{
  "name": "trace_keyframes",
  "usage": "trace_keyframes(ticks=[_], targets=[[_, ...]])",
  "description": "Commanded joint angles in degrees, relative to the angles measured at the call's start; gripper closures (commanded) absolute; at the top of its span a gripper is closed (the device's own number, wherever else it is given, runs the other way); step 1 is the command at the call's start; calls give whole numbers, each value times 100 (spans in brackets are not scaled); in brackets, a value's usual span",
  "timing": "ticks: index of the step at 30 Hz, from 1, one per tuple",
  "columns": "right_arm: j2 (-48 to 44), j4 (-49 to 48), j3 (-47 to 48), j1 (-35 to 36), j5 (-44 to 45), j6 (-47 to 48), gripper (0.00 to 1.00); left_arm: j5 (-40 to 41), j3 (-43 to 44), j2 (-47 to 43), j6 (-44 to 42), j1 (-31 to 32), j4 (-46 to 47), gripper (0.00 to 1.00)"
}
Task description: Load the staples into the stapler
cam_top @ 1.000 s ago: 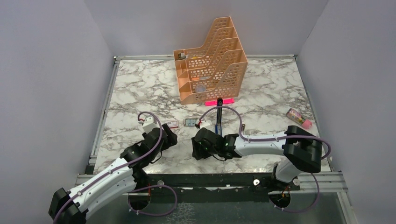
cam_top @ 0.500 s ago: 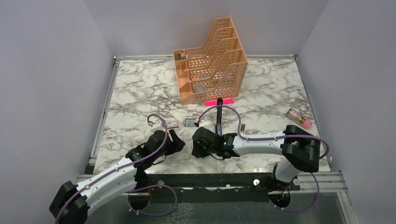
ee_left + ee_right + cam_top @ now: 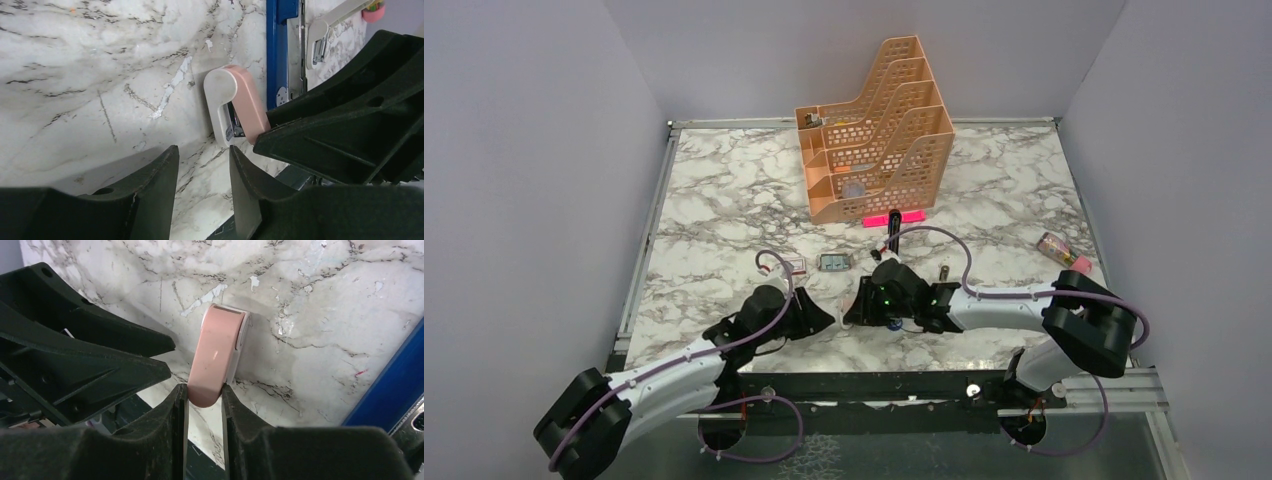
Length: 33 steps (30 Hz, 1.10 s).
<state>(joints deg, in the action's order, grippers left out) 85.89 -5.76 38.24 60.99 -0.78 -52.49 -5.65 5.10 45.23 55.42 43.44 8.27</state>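
The white, red-labelled staples box (image 3: 792, 264) lies on the marble table (image 3: 724, 190), with its grey-blue inner tray (image 3: 835, 262) just beside it at 3 o'clock. At their 6 o'clock the left claw (image 3: 202, 155) stands part-open and empty. At its 3 o'clock the right claw (image 3: 205, 390) pinches the peach-pink piece (image 3: 216, 350). Further toward 3 o'clock lies the long blue stapler (image 3: 277, 50), pointing to 12 o'clock, a silvery rail showing beside its body.
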Motion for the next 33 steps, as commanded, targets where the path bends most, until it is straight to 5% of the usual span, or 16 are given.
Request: trace_keyframes(ticks=[1,13,20,33], targets=[[-147,-710,-197,-123,-632,-382,79,-478,-93,300,140,-29,845,58],[-104,-1132,-401,-273,-1091,-642,79,-696,4,929,127,-29,1158,74],[4,-1224,-421,-350,-1195,-670,79,-888,107,1312,105,-28,1256,100],[-591,-255,-375,-873,-986,-319,79,-308,440,1765,-374,-29,317,100]])
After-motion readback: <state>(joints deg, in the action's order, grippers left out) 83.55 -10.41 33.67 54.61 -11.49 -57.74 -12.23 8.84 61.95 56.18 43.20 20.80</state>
